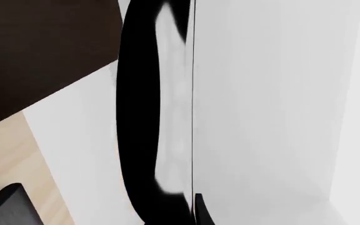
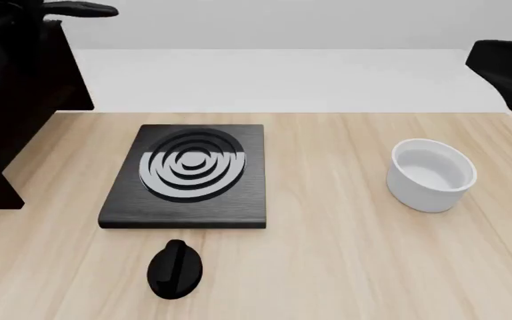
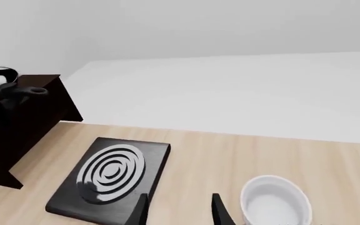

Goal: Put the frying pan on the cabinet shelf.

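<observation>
The frying pan (image 1: 146,117) fills the left wrist view edge-on, blurred. In the front view only its handle (image 2: 78,9) juts right above the cabinet (image 2: 21,107) at far left. The left gripper merges with that black mass; whether it clamps the pan cannot be told. No writing is readable. The right gripper (image 3: 180,208) hangs raised at far right, fingers apart, near the bowl (image 2: 431,175).

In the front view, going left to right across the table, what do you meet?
Large dark brown wooden cabinet → black square stove plate with grey rings → white round bowl. The small black knob overlaps the stove plate's span, so I leave it unordered.
</observation>
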`<state>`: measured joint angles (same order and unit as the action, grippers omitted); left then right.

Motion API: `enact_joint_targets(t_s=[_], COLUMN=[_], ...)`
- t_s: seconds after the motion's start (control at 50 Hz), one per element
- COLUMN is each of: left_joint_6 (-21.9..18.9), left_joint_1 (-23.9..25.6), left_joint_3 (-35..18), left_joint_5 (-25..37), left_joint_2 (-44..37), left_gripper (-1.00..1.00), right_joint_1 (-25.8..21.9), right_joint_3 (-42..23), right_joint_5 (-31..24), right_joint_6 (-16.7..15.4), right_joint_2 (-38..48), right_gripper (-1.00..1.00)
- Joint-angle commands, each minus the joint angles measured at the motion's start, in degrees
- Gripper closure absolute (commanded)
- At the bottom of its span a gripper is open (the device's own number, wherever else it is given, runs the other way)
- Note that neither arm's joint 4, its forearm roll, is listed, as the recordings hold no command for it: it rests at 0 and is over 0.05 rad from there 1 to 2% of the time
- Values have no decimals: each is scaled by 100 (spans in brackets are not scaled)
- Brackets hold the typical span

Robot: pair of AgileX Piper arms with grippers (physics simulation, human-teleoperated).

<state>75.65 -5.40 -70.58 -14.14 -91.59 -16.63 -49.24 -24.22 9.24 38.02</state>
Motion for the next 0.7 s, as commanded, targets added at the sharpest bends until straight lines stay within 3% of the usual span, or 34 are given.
enact_joint_targets(t_s=[0.02, 0.1, 0.16, 0.3, 0.5, 0.7], left_joint_6=[204, 207, 443, 422, 439, 524], left_joint_1=[-361, -411, -436, -530, -681, -730], left_joint_3=[-250, -385, -332, -453, -115, 120], left_joint_5=[-368, -366, -538, -569, -928, -1244], left_joint_2=[-361, -443, -527, -729, -823, -926], left_gripper=[100, 100, 100, 100, 100, 100], right_joint_1=[282, 332, 369, 537, 666, 671], right_joint_3=[-181, -139, -61, 73, 424, 325], right_joint_5=[-179, -146, -83, -19, 207, 219], right_joint_6=[-26, -60, -36, 109, 186, 190], right_joint_2=[-61, -45, -41, -158, -114, -18], right_gripper=[-100, -100, -100, -100, -100, -100])
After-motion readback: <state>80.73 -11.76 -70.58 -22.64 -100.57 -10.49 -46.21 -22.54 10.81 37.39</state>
